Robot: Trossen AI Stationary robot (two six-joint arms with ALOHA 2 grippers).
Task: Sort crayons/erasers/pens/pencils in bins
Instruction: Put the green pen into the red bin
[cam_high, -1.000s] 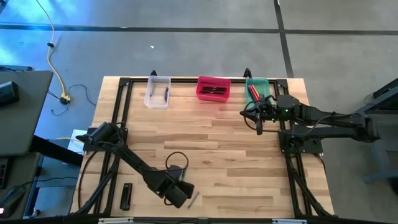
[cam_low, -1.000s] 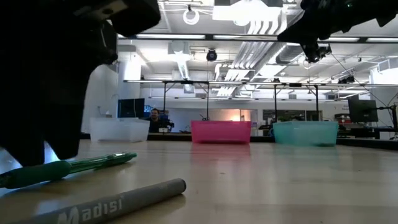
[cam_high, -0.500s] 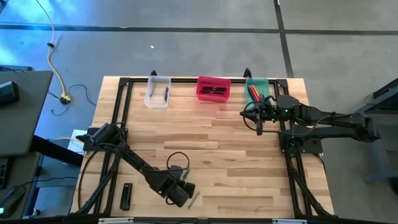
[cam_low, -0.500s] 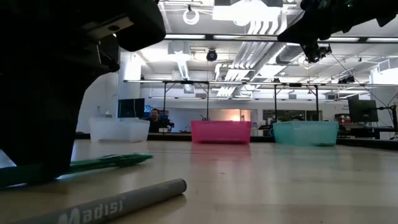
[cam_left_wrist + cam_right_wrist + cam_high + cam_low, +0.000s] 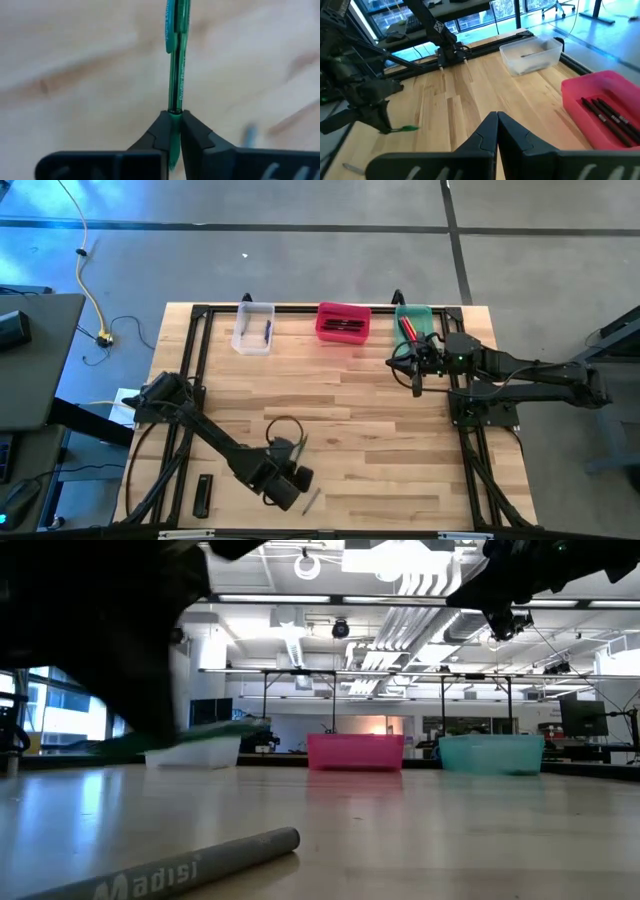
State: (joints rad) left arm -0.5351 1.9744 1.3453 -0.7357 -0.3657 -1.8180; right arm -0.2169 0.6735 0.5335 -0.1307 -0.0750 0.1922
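Observation:
My left gripper is near the table's front edge, shut on a green pen, which also shows in the low view as the pen raised above the wood. A grey pen lies flat on the table just beside it. The three bins stand along the far edge: clear, pink-red and green. My right gripper hangs shut and empty above the table in front of the green bin. My left gripper pinches the green pen between its two fingertips, on the barrel close to the end away from the clip. The fingers come slanting down from above. The pen is lifted clear of the table and juts out nearly level, clip end free.
A flat black bar lies near the front left corner. Black pencils fill the pink-red bin, a red stick is in the green bin, and one dark pen is in the clear bin. Bare wood spreads across the middle.
My left gripper has taken hold of the green pen, which lay flat on the table beside the grey one, and has gone up with it. The pen now hangs clear of the wood, nearly level. The grey pen has stayed where it was.

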